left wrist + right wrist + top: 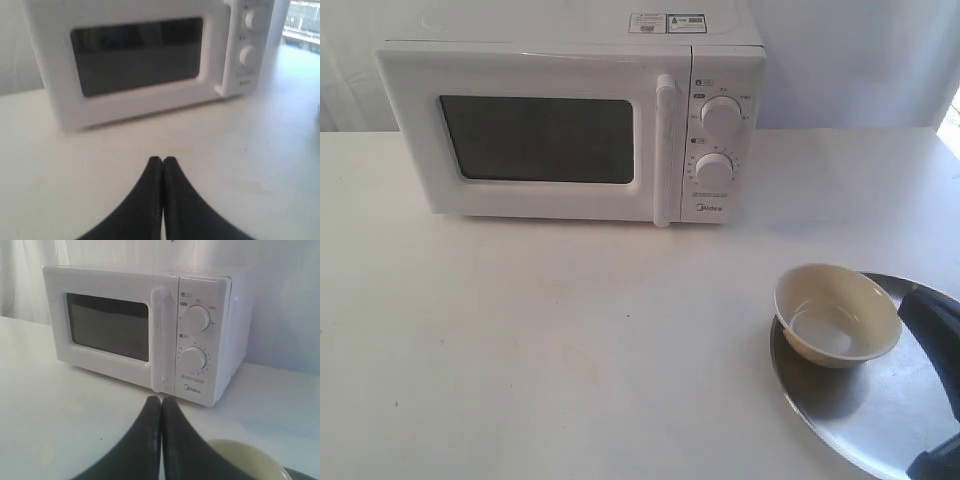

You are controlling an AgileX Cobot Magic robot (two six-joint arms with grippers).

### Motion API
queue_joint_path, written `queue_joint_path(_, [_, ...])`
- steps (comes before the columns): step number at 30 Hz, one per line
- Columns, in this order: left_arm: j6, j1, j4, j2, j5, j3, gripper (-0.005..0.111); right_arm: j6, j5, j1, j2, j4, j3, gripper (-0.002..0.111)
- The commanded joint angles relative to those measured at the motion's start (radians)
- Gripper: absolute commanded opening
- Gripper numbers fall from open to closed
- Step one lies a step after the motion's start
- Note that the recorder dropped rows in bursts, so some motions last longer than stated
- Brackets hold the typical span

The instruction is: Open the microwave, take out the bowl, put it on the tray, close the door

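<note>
The white microwave [570,130] stands at the back of the table with its door [535,205] shut and its vertical handle [665,150] beside two dials. The cream bowl [837,315] rests on the far-left part of the silver tray [880,420] at the front right. My right gripper [161,400] is shut and empty, above and just right of the bowl [250,457], facing the microwave [140,330]. Its black body [935,325] shows at the right edge. My left gripper [162,160] is shut and empty over bare table in front of the microwave [140,60].
The white table [570,350] stretches from the microwave to the near edge. A white wall stands behind the microwave. The tray runs past the frame's lower right corner.
</note>
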Motion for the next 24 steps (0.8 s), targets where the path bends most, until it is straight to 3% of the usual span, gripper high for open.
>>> queue_joint_path(1, [-0.029, -0.001, 0.012, -0.007, 0.151, 0.006, 0.000, 0.024, 0.006, -0.002, -0.006, 0.004, 0.006, 0.000])
queue_joint_path(12, [0.032, -0.023, 0.024, -0.068, 0.192, 0.006, 0.000, 0.024, 0.008, -0.002, -0.006, 0.003, 0.006, 0.000])
queue_joint_path(18, [-0.004, -0.033, 0.022, -0.175, 0.438, 0.006, 0.000, 0.024, 0.006, -0.002, -0.006, 0.003, 0.006, 0.000])
queue_joint_path(21, [-0.008, 0.049, -0.006, -0.273, 0.533, 0.006, 0.000, 0.024, 0.006, -0.002, -0.006, 0.003, 0.006, 0.000])
queue_joint_path(24, [-0.008, 0.182, -0.040, -0.334, 0.601, 0.006, 0.000, 0.024, 0.006, -0.002, -0.006, 0.003, 0.006, 0.000])
